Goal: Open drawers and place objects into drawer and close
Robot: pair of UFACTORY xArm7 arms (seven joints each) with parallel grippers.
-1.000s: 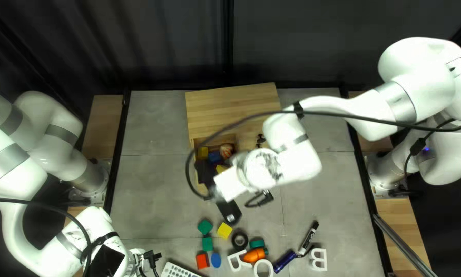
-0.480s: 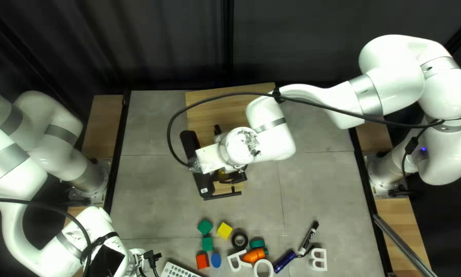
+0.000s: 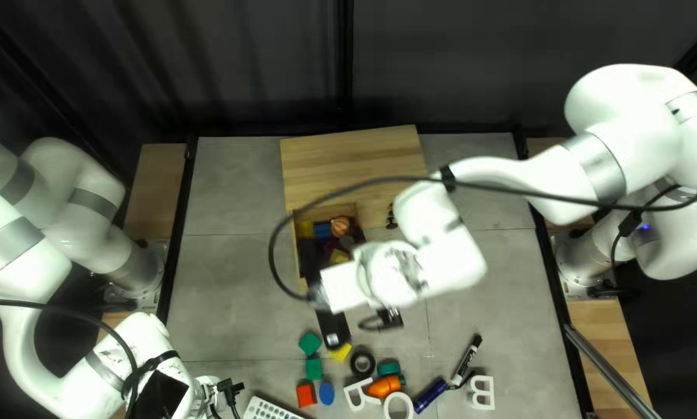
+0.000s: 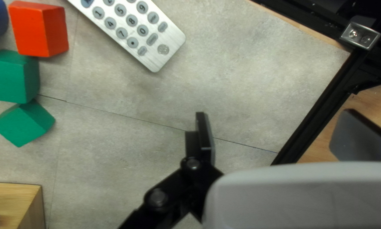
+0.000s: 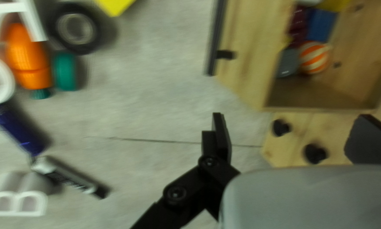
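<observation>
The drawer [image 5: 245, 51] is open, so the job in hand looks like filling it, or getting ready to shut it. It already has things in it, such as a striped ball [image 5: 314, 57] and a blue block [image 5: 322, 25]. The drawer sticks out of the wooden cabinet [image 3: 356, 159], which sits by the far edge of the tabletop [image 3: 232, 295], a bit left of the middle.

The right gripper [image 5: 292, 127] has its fingers wide apart and holds nothing. The left gripper [image 4: 275, 123] is empty too, with its fingers apart, near the tabletop's near left corner. The remote [image 4: 131, 29] lies close by.

The right wrist view is smeary, so I can't be sure where that arm is headed. If more toys must go in, it should go down over one, like the yellow block [image 3: 338, 353], and pinch it. If not, it should push the drawer front straight back, without bumping the black handle [image 5: 213, 42] sideways.

The drawer's front faces the near edge of the tabletop. Its long way runs from the cabinet toward that edge, leaning just a little. The marker [image 5: 73, 178], near the tabletop's near edge, lies slanted, with its black end pointing toward the far right corner.
</observation>
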